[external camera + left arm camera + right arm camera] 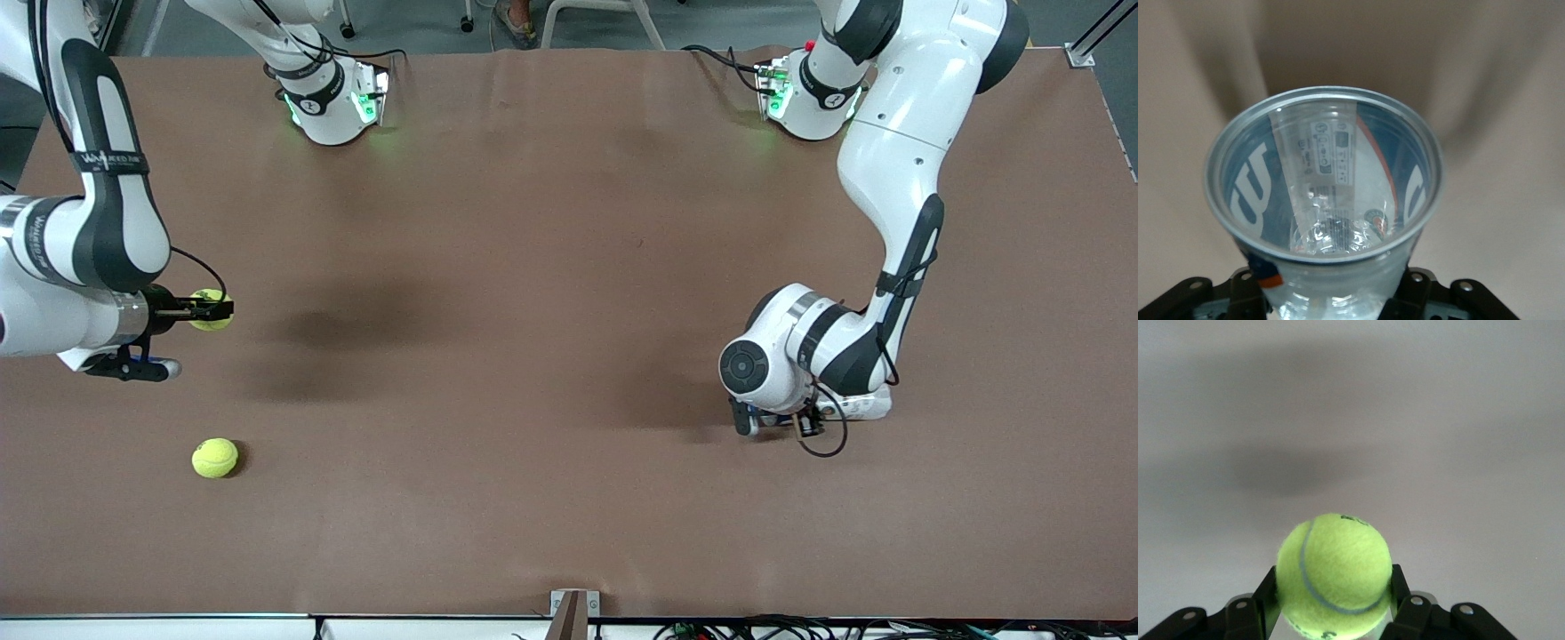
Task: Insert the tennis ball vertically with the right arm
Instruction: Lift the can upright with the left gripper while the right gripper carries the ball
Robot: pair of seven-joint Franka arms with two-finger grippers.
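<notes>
Holding a tennis ball [1334, 575] pinched in our right gripper [210, 309] above the table [533, 356], a second ball [214, 458] resting on the table nearer the front camera, our left gripper [1338, 303] clamped on a clear plastic can [1325, 200], open mouth visible.

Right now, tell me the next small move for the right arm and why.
Probably carry the held tennis ball across toward the left arm's end and bring it above the can's open mouth. The right gripper is shut on that ball at its own end of the table, while the left gripper is shut on the clear can, mouth unobstructed. The two are still well apart.
</notes>
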